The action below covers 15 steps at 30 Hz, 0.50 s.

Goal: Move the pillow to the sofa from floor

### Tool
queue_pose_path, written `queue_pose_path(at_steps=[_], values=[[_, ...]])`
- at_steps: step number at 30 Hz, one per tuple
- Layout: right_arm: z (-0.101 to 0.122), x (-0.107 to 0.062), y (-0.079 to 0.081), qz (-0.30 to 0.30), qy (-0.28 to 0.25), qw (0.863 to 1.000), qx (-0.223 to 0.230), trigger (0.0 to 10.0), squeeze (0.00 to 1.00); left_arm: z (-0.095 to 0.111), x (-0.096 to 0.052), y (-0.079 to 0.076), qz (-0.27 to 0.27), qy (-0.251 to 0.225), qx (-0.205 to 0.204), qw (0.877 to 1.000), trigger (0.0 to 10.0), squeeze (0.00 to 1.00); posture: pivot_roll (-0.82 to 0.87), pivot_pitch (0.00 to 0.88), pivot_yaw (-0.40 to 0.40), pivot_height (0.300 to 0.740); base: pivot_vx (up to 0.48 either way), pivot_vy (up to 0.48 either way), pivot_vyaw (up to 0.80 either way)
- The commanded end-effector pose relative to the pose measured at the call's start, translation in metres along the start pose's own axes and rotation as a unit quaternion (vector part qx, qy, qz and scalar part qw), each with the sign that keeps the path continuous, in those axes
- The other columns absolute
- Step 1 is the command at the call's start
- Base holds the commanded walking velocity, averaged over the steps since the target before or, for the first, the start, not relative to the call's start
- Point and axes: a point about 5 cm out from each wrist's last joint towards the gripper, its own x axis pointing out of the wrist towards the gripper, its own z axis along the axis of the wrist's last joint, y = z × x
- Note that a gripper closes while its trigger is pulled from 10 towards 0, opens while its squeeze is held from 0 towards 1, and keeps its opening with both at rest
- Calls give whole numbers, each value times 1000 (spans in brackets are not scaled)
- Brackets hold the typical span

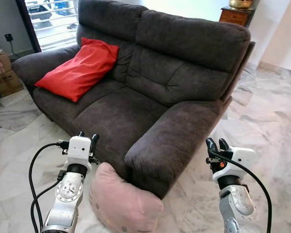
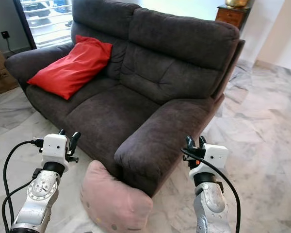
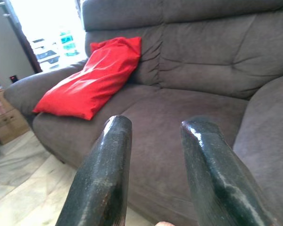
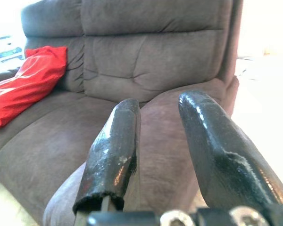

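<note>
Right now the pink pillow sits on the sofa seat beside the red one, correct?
Not quite. The pink pillow lies on the floor, against the sofa front by its armrest, as the left eye view shows. Only the red pillow is on the seat.

The sofa (image 1: 150, 92) is a dark charcoal grey with a faint brownish cast, plain and unpatterned, and the cushion (image 1: 80, 68) on it is a solid bright red. The pillow (image 1: 123, 201) on the floor is pale pink with a few small dark marks near its lower edge, lying on a marble floor (image 1: 266, 116) of white veined with grey. The left gripper (image 1: 86, 137) and right gripper (image 1: 217, 143) have black fingers on white housings, above silver arms with black cables; a cardboard box (image 1: 2, 73) is brown and a cabinet (image 1: 235, 15) reddish-brown wood
</note>
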Motion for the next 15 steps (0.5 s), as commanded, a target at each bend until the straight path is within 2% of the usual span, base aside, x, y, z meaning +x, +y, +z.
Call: queue_pose_path(at_steps=[1,15], values=[[5,0,-2,-2,-9,1000,-4,10000,0,0,0,-1,2,3,-1,1000,10000,0,-4,0,-51,671,0,0,0],[6,1,-1,4,-7,1000,-2,10000,0,0,0,0,4,4,-2,1000,10000,0,-5,0,-52,671,0,0,0]])
